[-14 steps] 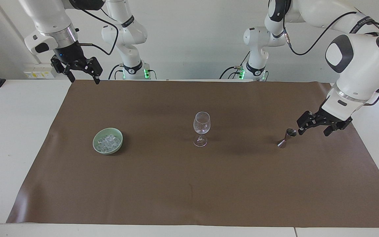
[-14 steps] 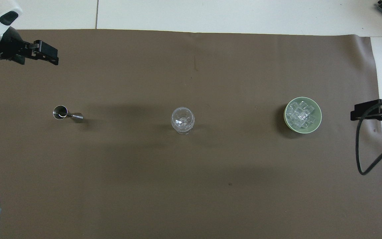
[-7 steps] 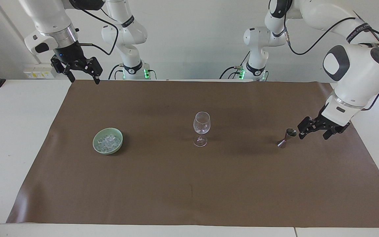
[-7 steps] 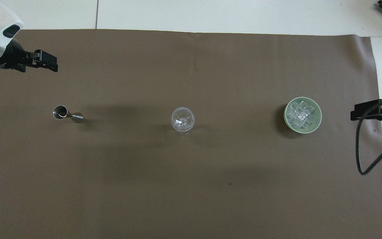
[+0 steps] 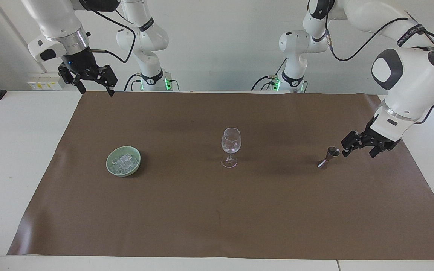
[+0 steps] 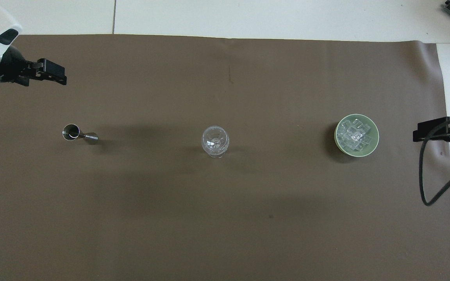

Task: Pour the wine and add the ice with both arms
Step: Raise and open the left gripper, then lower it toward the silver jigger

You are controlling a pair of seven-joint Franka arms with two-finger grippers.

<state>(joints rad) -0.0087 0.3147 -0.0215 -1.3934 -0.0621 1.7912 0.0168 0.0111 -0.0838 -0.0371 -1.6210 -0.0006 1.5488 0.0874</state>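
Facing view — left fingers (image 5: 344, 149) (spread) just beside the jigger (image 5: 328, 157), clear of it.

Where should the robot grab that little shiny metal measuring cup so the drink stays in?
Probably at the narrow waist of the small silver hourglass-shaped metal measuring cup, coming in level from the left arm's end of the table, where the open left tool hangs beside it. It stands upright, mouth up; the waist looks thinnest, and the flaring cones above and below should stop slipping.
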